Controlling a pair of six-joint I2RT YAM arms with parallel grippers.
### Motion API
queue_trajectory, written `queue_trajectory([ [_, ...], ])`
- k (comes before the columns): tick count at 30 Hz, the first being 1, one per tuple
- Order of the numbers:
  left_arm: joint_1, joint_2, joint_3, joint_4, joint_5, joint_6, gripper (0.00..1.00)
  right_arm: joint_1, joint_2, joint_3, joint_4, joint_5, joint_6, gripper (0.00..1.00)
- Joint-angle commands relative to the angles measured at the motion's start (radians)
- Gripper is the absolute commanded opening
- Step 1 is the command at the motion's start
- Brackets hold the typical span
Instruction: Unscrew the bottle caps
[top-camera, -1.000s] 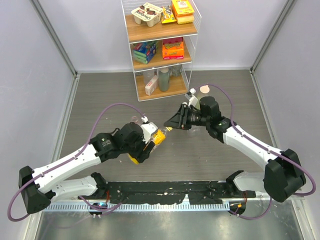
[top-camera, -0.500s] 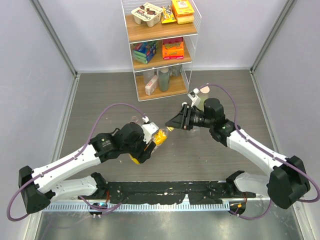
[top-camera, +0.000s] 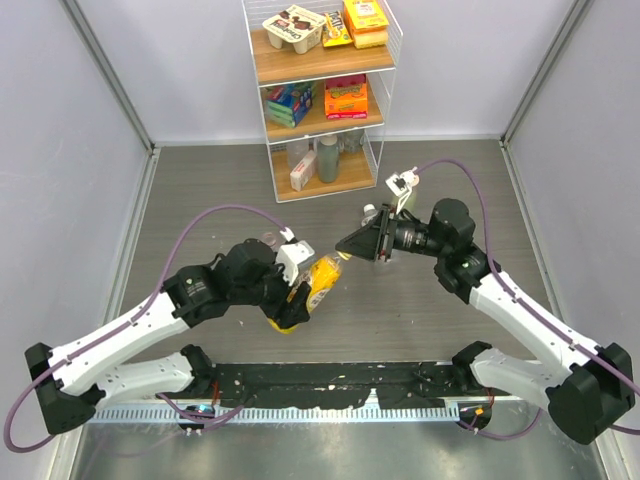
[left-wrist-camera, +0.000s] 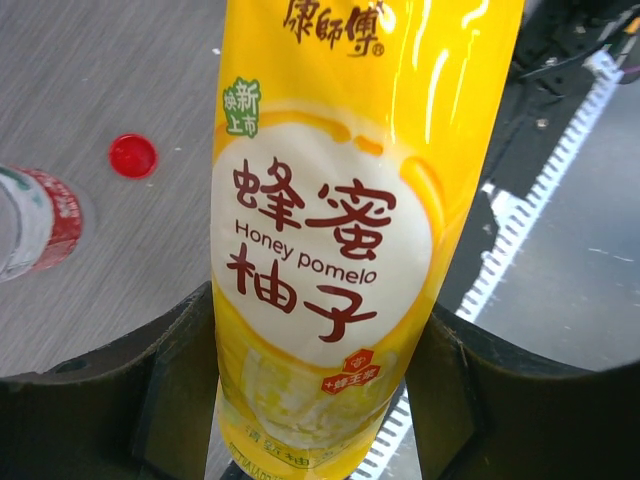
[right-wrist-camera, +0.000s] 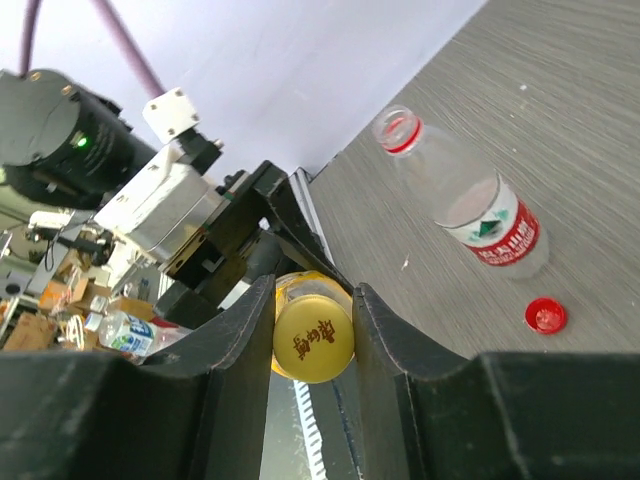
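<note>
Yellow fills the middle of the overhead view. The juice bottle (top-camera: 320, 282) hangs tilted above the grey table (top-camera: 210, 190), and my left gripper (top-camera: 298, 298) pinches its lower body from both sides. The bottle's long axis runs from lower left to upper right. Its neck end points straight into the right gripper (top-camera: 348, 251), which meets it head-on from the right. So the right arm is the one at the top of the bottle, and the left one only steadies it.

On the left wrist camera the label takes up about the middle half of the frame. The bottle sits wedged between the two dark fingers (left-wrist-camera: 170, 390), one pressed against each side. Beyond it a red cap (left-wrist-camera: 132, 155) lies loose on the table, near the red-label bottle (left-wrist-camera: 40, 222) at the left edge.

On the right wrist camera the yellow cap (right-wrist-camera: 313, 338) faces the lens end-on. The jaws are squeezed onto its rim from either side, with no gap showing. The bottle's axis lines up with the gripper's own roll, which I judge is what a twist needs. I can't tell whether the cap has come free of the threads. Behind it the red-label bottle is open-necked, with its cap lying apart on the table.
</note>
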Motion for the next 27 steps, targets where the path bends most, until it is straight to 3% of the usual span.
queue_trajectory([
  [1,-0.001,-0.026,0.054,0.094,0.157,-0.035,0.00,0.006,-0.052,0.007,0.121,-0.136,-0.028,0.02],
  [21,-0.001,-0.071,0.066,0.296,0.734,-0.115,0.00,0.007,-0.236,0.016,0.244,-0.342,-0.063,0.02],
  [27,0.000,-0.089,0.055,0.370,0.837,-0.162,0.00,0.009,-0.279,0.018,0.289,-0.369,-0.074,0.02],
])
